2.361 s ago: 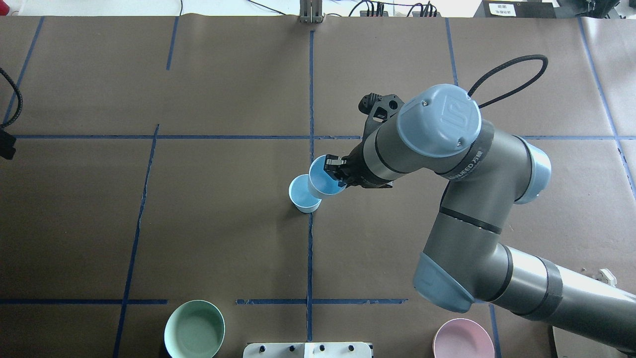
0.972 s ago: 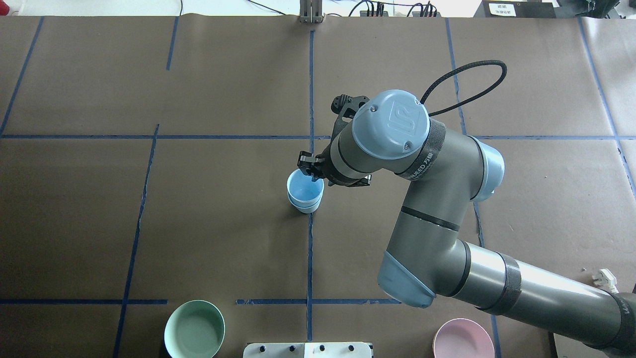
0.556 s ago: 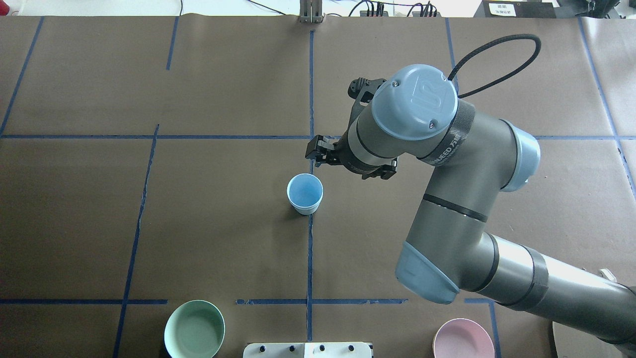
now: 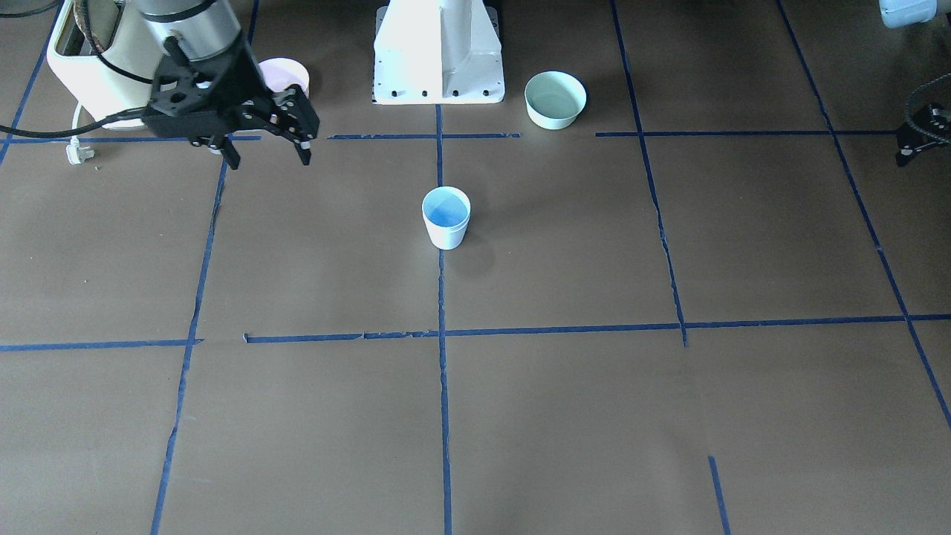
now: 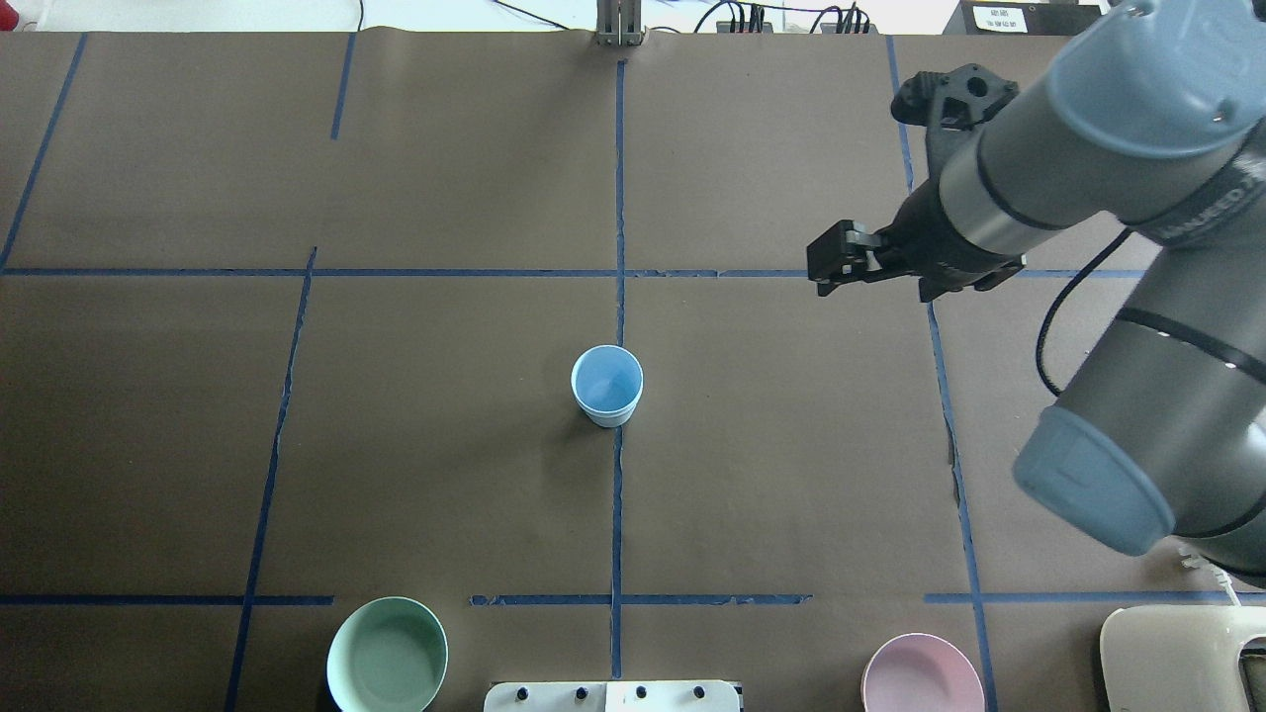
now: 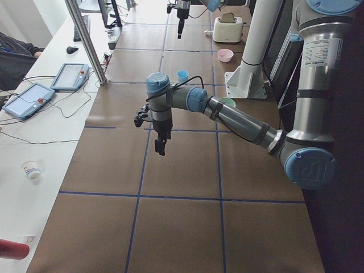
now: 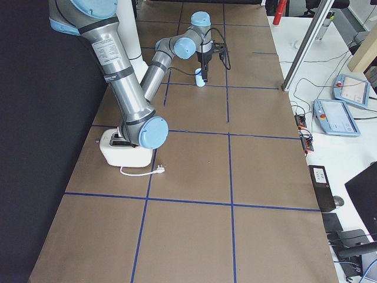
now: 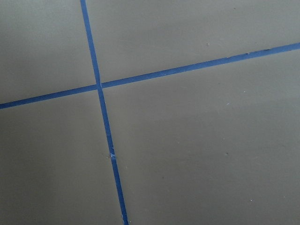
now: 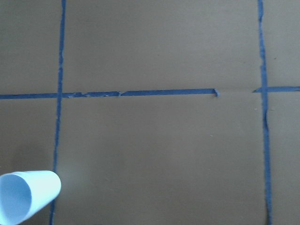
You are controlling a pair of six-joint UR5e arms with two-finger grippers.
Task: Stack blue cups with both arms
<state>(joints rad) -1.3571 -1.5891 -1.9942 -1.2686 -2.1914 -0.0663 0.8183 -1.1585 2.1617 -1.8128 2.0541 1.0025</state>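
Note:
The two blue cups (image 5: 606, 385) stand nested, one inside the other, upright on the centre tape line; they also show in the front view (image 4: 446, 216) and at the lower left corner of the right wrist view (image 9: 28, 201). My right gripper (image 4: 269, 156) is open and empty, raised well off to the cups' right (image 5: 823, 265). My left gripper (image 6: 160, 145) points down over bare table far to the left of the cups. Only a black part of it shows at the front view's right edge (image 4: 920, 134), and I cannot tell if it is open or shut.
A mint-green bowl (image 5: 387, 655) and a pink bowl (image 5: 922, 674) sit at the near edge, either side of the white pedestal (image 4: 439, 52). A white toaster (image 5: 1182, 658) with its plug (image 4: 76, 152) stands at the near right corner.
The right gripper lowered its cup into the standing cup, opened, let go and drew away up and to the right. The cups now stand nested alone.

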